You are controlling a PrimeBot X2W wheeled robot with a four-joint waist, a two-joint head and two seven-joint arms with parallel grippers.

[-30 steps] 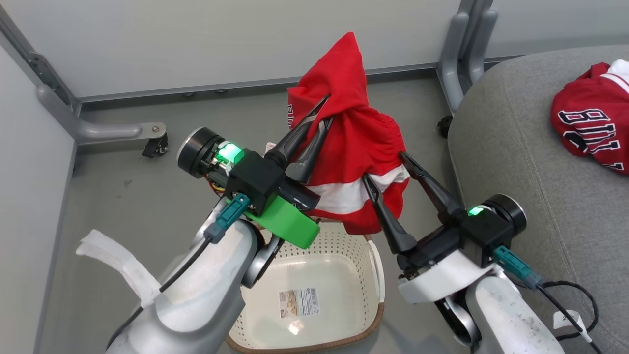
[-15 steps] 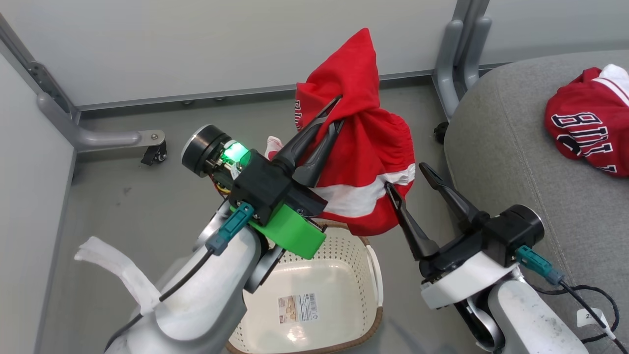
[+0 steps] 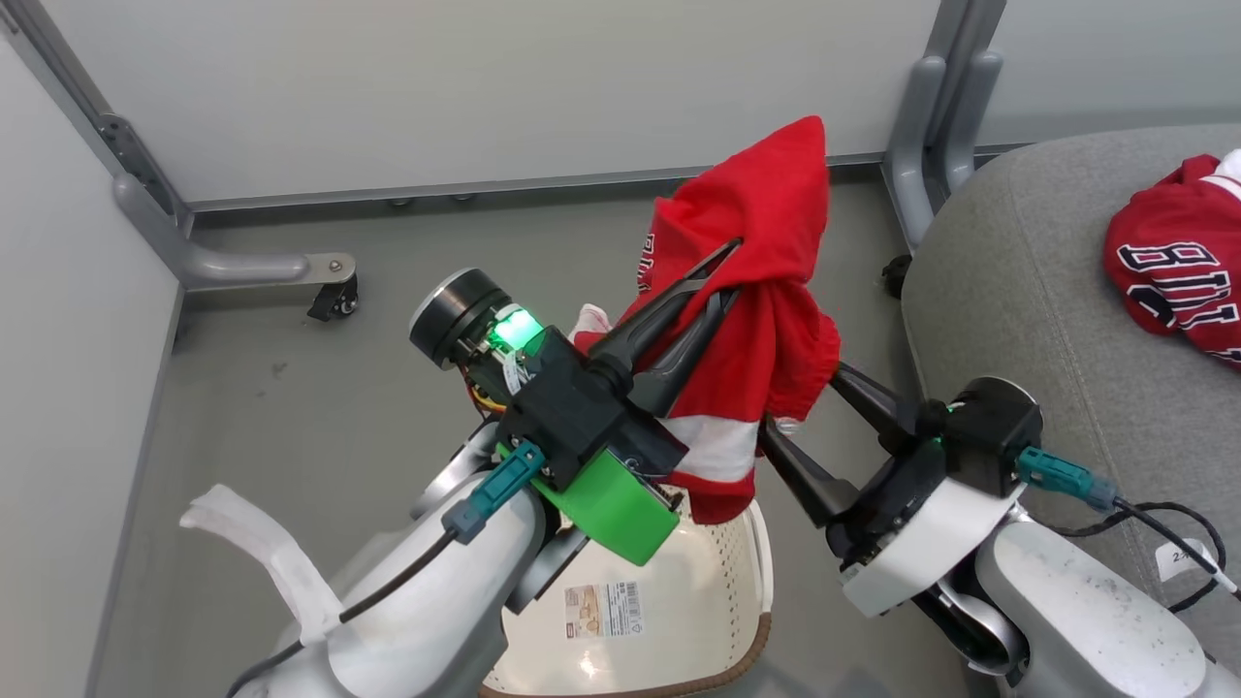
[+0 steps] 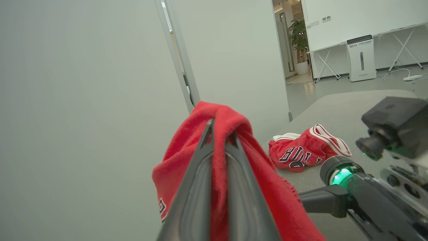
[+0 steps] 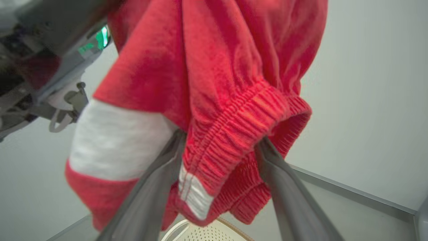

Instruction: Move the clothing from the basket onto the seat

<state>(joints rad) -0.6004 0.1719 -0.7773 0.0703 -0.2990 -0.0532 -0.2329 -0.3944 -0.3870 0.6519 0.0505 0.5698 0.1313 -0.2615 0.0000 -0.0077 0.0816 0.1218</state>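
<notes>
1. Red cloth with a white band: the red garment (image 3: pixel 766 291) hangs bunched in the middle of the head view, above the basket and clear of the seat.
2. The left gripper (image 3: pixel 729 267) is pinched tight on an upper fold of it. The cloth rises in a peak above the fingertips and drapes down below them. In the left wrist view the red garment (image 4: pixel 187 150) wraps over the closed left gripper (image 4: pixel 219 129) at lower centre.
3. The right gripper (image 3: pixel 810 412) stands at the lower right of the cloth with its jaws spread wide. Its fingertips are hidden behind the hem in the head view. In the right wrist view the red garment (image 5: pixel 160 67) covers the upper frame, and its elastic waistband (image 5: pixel 240 124) hangs between the two fingers of the right gripper (image 5: pixel 220 139). I cannot tell whether the fingers press the fabric.
4. The basket (image 3: pixel 747 650) sits at bottom centre of the head view, a paper label (image 3: pixel 603 609) on its bottom. Its perforated wall (image 5: pixel 214 231) shows at the bottom edge of the right wrist view, under the cloth.
5. The second red garment (image 3: pixel 1173 281), with dark lettering, lies on the seat (image 3: pixel 1028 291) at the right edge, well apart from both grippers. In the left wrist view the second red garment (image 4: pixel 307 152) lies right of centre on the seat (image 4: pixel 351 110).
6. Grey floor (image 3: pixel 339 407) spreads across the left of the head view.
</notes>
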